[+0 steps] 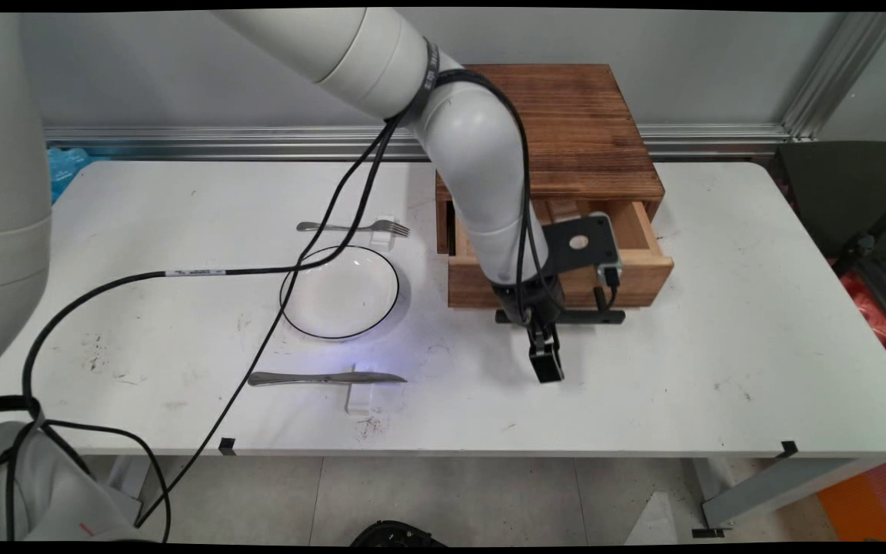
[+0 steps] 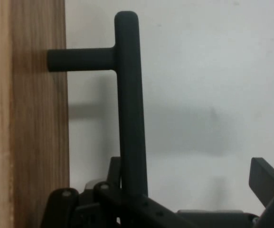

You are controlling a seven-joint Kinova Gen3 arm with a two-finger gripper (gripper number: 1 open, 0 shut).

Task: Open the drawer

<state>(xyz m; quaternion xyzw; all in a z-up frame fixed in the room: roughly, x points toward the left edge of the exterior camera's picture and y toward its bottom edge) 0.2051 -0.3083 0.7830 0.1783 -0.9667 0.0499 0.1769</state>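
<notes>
The tool (image 1: 547, 362) hung just in front of the partly open wooden drawer (image 1: 558, 269), its jaws spread wide and grasping nothing. In the hand view one finger (image 2: 265, 178) stood well clear of the drawer's black bar handle (image 2: 129, 104), while the handle ran down into the tool's linkage on the other side; contact there could not be judged. The drawer belonged to a wooden box (image 1: 574, 131) at the back of the white desk (image 1: 720, 346). Left of the tool lay a black-rimmed white plate (image 1: 340, 292), with a fork (image 1: 354, 227) behind it and a knife (image 1: 326, 378) in front.
</notes>
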